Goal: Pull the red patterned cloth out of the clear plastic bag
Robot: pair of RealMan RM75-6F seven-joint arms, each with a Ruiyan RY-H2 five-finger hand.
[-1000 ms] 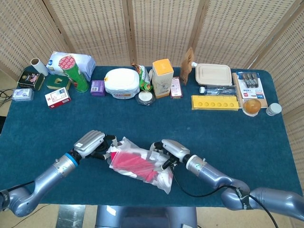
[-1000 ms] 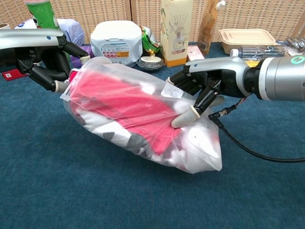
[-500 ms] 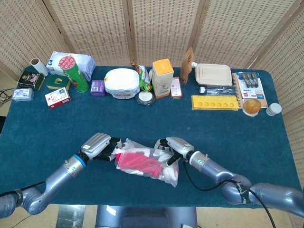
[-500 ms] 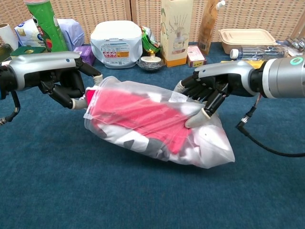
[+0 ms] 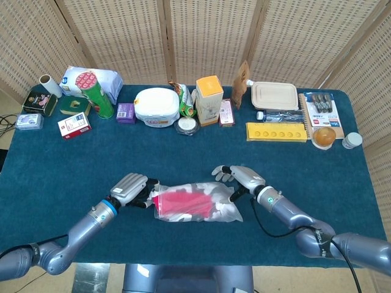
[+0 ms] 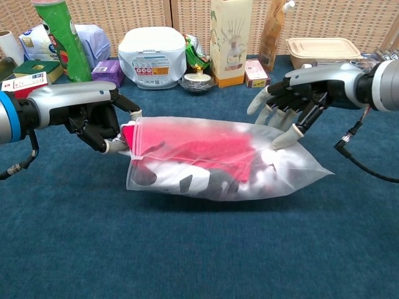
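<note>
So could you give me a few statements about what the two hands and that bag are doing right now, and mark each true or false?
1. The clear plastic bag lies on the blue table. True.
2. The red patterned cloth is fully out of the bag. False: it is inside.
3. The left hand holds the bag's end. True.
4. The right hand is curled into a fist. False: its fingers are spread, a fingertip at the bag.
5. The bag stands upright. False: it lies flat.

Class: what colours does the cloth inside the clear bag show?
Red, with white and dark patches; the cloth shows best in the chest view.
</note>
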